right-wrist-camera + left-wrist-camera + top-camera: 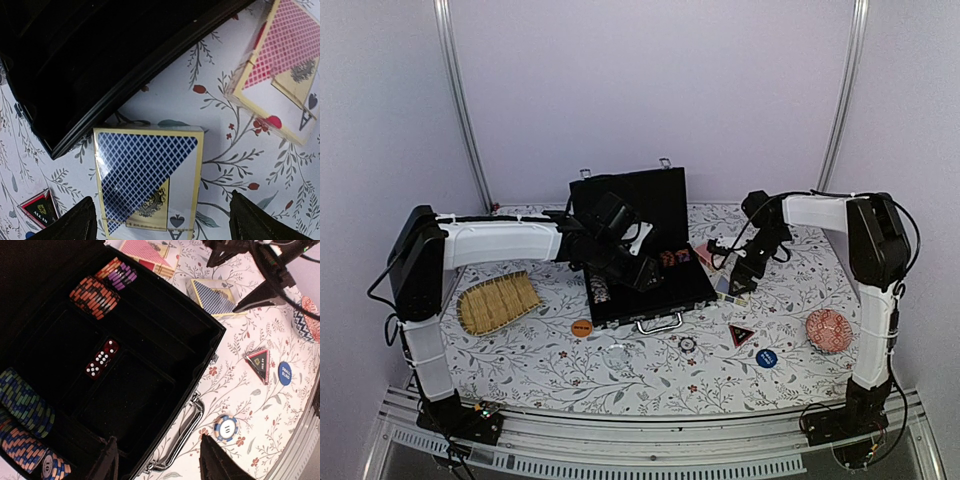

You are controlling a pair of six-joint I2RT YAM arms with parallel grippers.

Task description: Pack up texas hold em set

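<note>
left tool (pixel 157 452) released | right tool (pixel 160 212) released, straddling glossy rectangular blue deck (pixel 147 175) | matte black case (pixel 165 345)

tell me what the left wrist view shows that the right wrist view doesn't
Only the left wrist: chips stacked in the case, red dice, the silver handle, and a loose chip outside it. Only the right wrist: the blue deck full-face, framed by the open right gripper. Both: the case, the blue deck, the red deck, the triangular marker and the flowered tablecloth.
</note>
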